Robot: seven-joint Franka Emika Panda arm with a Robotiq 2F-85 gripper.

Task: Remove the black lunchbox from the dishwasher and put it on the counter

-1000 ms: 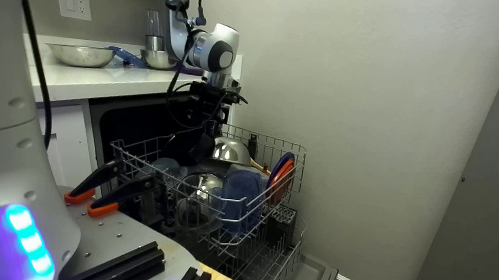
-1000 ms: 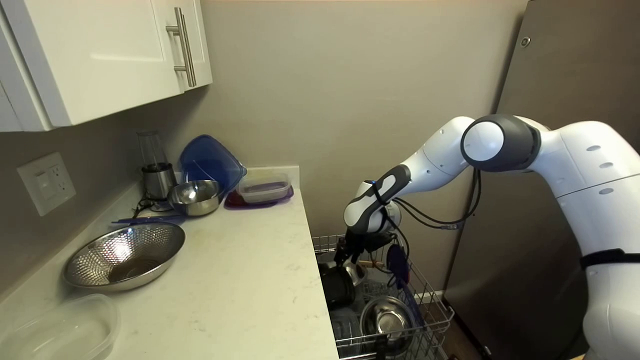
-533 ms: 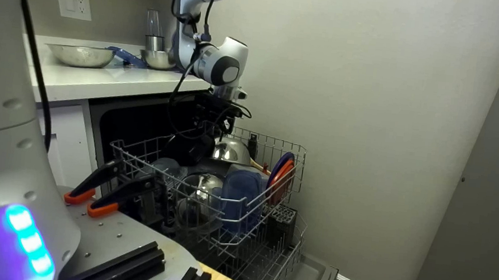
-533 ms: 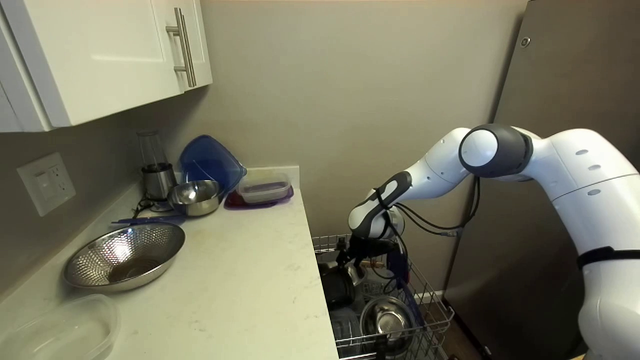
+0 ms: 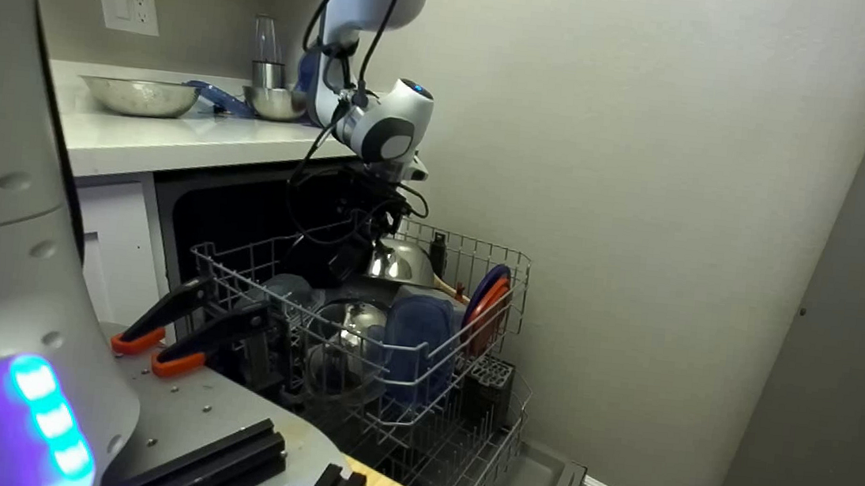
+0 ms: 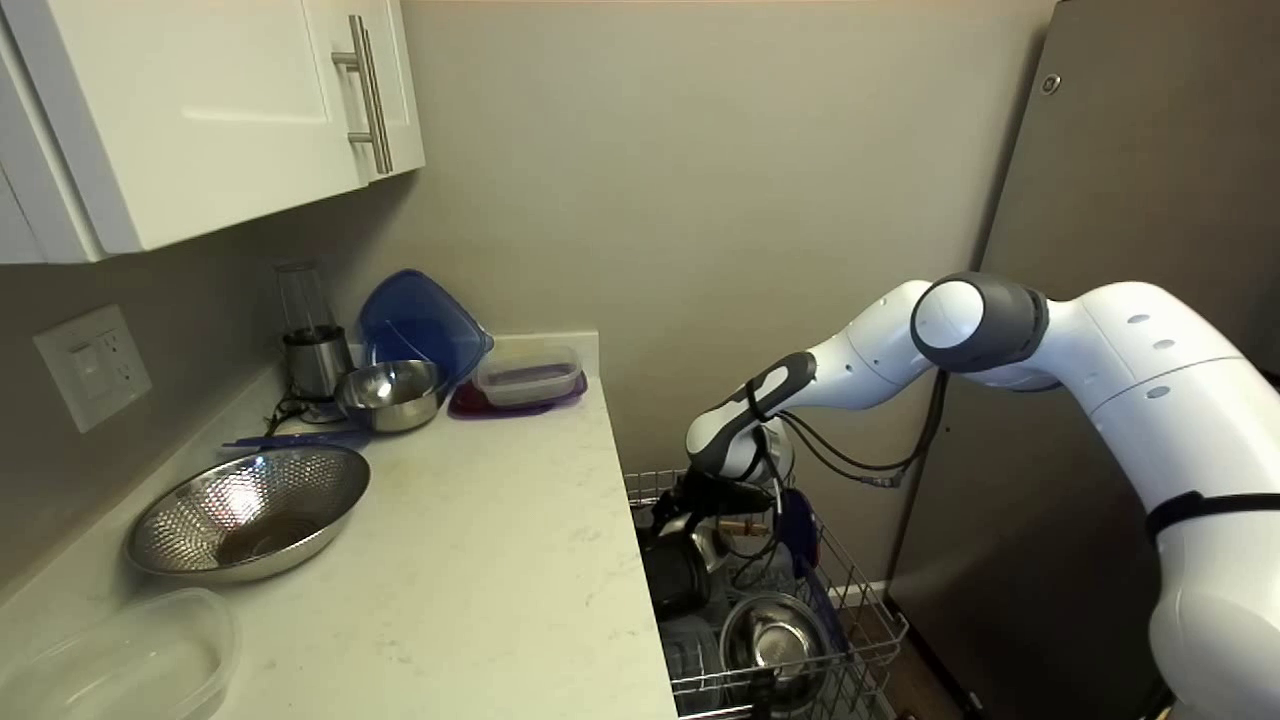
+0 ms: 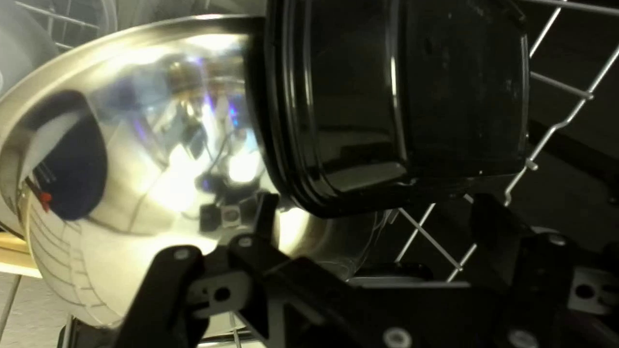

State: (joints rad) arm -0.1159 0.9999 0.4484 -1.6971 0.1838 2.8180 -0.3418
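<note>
The black lunchbox (image 5: 317,257) rests tilted in the dishwasher's upper rack (image 5: 399,424), beside an upturned steel bowl (image 5: 401,262). It also shows in an exterior view (image 6: 675,575) and large in the wrist view (image 7: 449,96), its rim against the bowl (image 7: 164,159). My gripper (image 7: 377,210) is open, its fingers apart with nothing between them, just beside the lunchbox's lower edge. In both exterior views the gripper (image 5: 380,230) (image 6: 680,515) is low over the far part of the rack, its fingertips partly hidden. The dishwasher (image 5: 246,205) is open. The white counter (image 6: 490,560) is beside it.
The rack also holds a steel pot or lid (image 6: 775,640), blue containers (image 5: 416,345) and red and purple lids (image 5: 488,308). On the counter stand a colander (image 6: 250,515), a steel bowl (image 6: 390,395), a blender (image 6: 315,350) and clear containers (image 6: 130,655). The wall is behind the rack.
The arm has come down, and the gripper is lower in the rack, close beside the lunchbox and bowl. In an exterior view it has also shifted slightly toward the counter side. The lunchbox looks unmoved.
</note>
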